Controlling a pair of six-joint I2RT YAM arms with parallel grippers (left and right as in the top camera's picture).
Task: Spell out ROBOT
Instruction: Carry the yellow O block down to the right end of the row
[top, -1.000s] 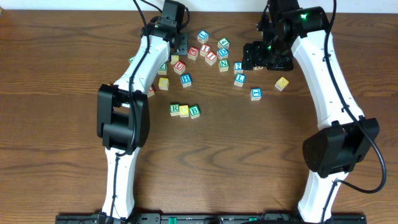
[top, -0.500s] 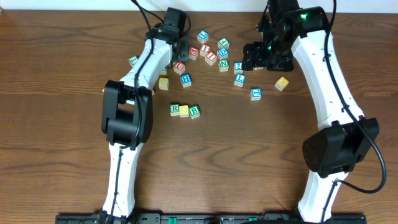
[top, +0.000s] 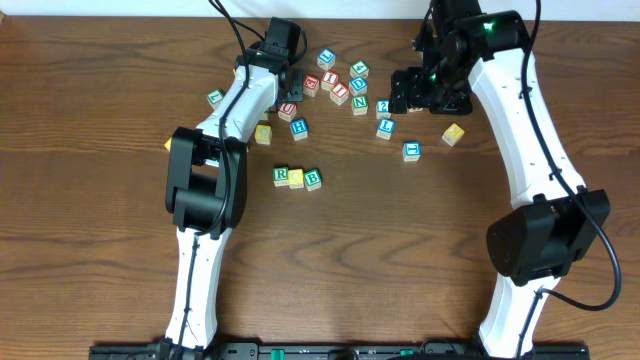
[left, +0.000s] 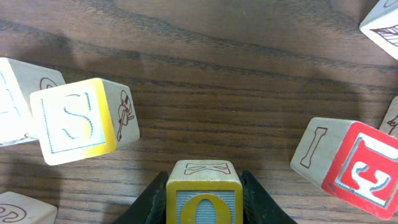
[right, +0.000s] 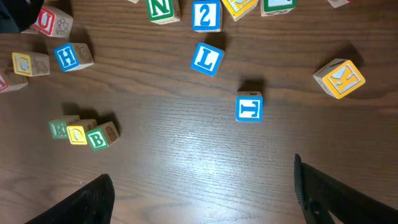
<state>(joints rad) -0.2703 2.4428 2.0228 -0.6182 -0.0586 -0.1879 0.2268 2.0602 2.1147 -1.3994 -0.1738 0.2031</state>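
Observation:
A row of blocks reads R (top: 281, 176), O (top: 296, 177), B (top: 313, 179) on the wooden table; it also shows in the right wrist view (right: 77, 134). My left gripper (left: 203, 205) is shut on a yellow-framed O block (left: 203, 198), low over the table among the loose blocks at the back (top: 288, 85). A blue T block (top: 411, 151) lies alone to the right, also in the right wrist view (right: 249, 107). My right gripper (right: 202, 199) is open and empty, held high above the table at the back right (top: 415, 92).
Several loose letter blocks lie at the back centre: a yellow S (left: 78, 121) and a red E (left: 360, 168) beside the left gripper, a blue L (top: 385, 128), a blue H (top: 299, 128), a yellow K (top: 453, 133), a green N (top: 359, 104).
The left arm has swung slightly to the right at the back cluster, uncovering a green block on its left. The right arm and the R O B row have not moved.

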